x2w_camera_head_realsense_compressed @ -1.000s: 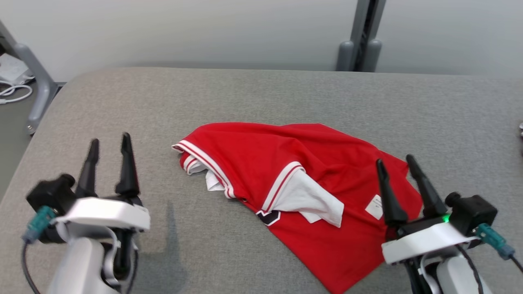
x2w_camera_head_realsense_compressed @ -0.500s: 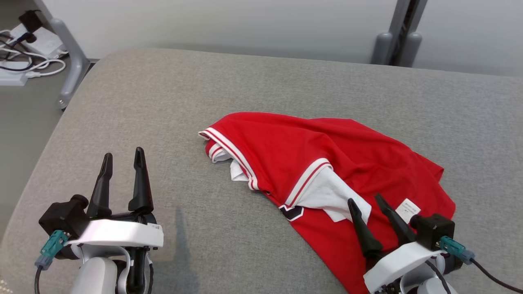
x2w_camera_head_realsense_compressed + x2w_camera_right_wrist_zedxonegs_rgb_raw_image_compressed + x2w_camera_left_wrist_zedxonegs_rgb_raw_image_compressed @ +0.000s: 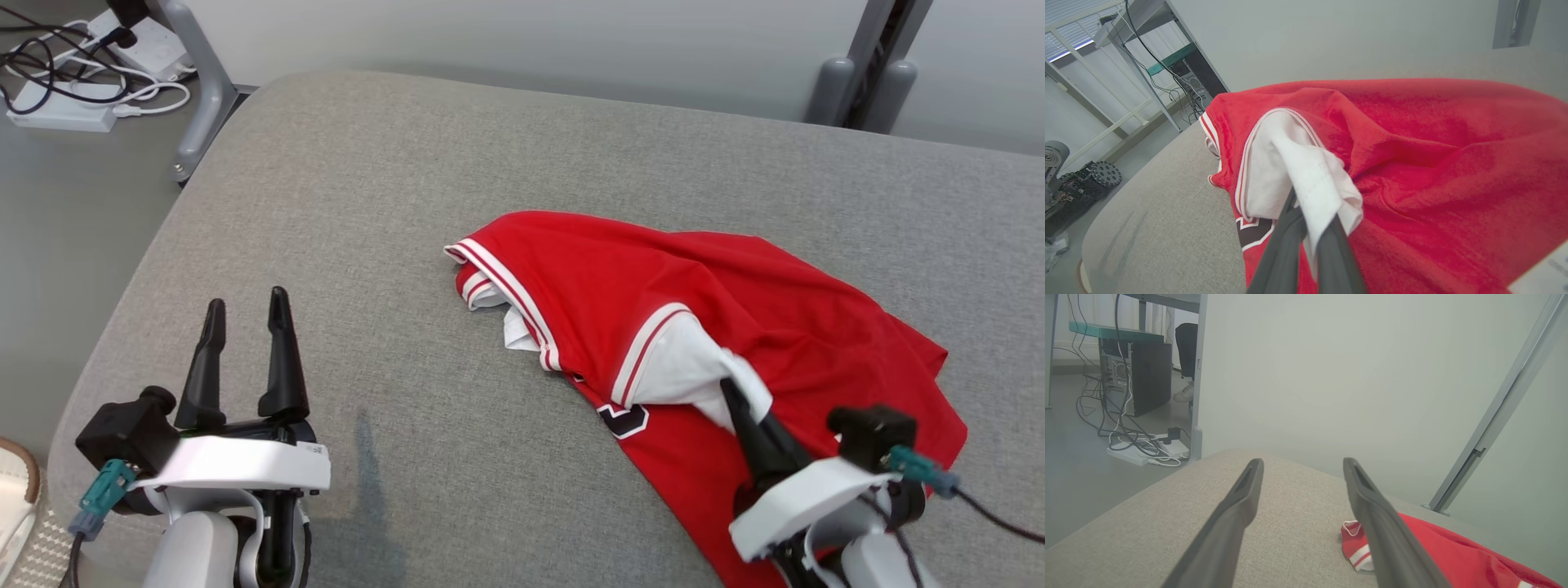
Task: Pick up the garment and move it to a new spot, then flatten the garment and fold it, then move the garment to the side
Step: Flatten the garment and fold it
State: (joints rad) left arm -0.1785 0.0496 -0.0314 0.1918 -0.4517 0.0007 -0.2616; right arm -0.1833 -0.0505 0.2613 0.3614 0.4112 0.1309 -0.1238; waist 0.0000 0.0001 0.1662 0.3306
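left hand (image 3: 246, 298): white shell (image 3: 237, 463), black tapered fingers (image 3: 283, 359), teal cable plug (image 3: 100, 488)

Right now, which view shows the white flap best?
Right wrist view: the white flap of the red jersey sits central, pinched between the right jaws. Head view shows it smaller, its tip behind them. Left wrist view shows the jersey's striped corner.

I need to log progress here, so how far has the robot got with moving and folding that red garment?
Nothing looks finished: the red garment lies crumpled and unfolded on the grey table. In hand: the right gripper is shut on its white flap, a grasp for the pick-up, while the left gripper hangs open over bare table. Left: lifting and moving it, flattening, folding, and setting it aside.
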